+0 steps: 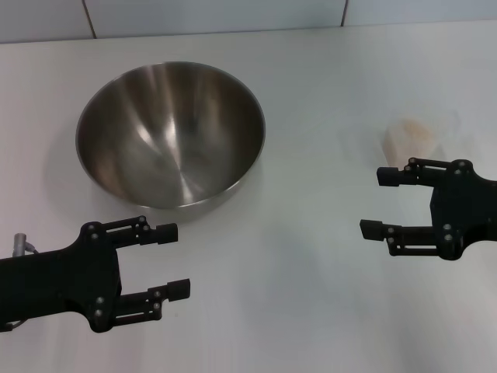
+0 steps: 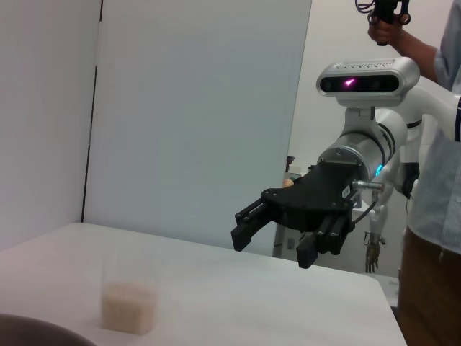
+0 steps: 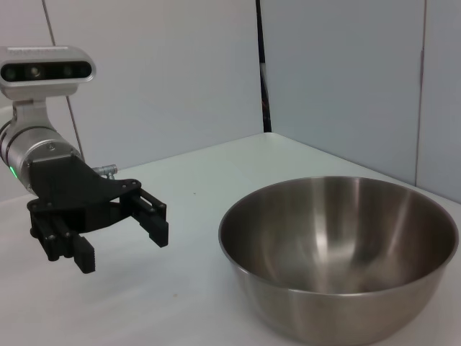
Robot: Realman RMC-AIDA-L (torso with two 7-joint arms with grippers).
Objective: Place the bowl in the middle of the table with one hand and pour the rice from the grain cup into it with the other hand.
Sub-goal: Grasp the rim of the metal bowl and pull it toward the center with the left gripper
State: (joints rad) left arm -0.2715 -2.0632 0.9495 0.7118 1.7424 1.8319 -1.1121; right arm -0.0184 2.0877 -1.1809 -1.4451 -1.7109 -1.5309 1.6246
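The steel bowl (image 1: 167,140) stands empty on the white table (image 1: 311,311), left of the middle; its rim also shows in the left wrist view (image 2: 29,333). In the right wrist view the bowl (image 3: 346,288) fills the near side. My left gripper (image 1: 172,260) hovers open just in front of the bowl, with nothing in it; it shows open from the other arm too (image 3: 122,249). At the right stands the clear grain cup (image 1: 410,138), upright, with rice (image 2: 128,306) in its lower part. My right gripper (image 1: 376,202) is open beside and just in front of the cup, not touching it, seen also as (image 2: 272,241).
White wall panels (image 1: 233,15) close the table's far edge. A person (image 2: 436,180) stands past the table's right side, behind my right arm. Bare tabletop lies between the bowl and the cup.
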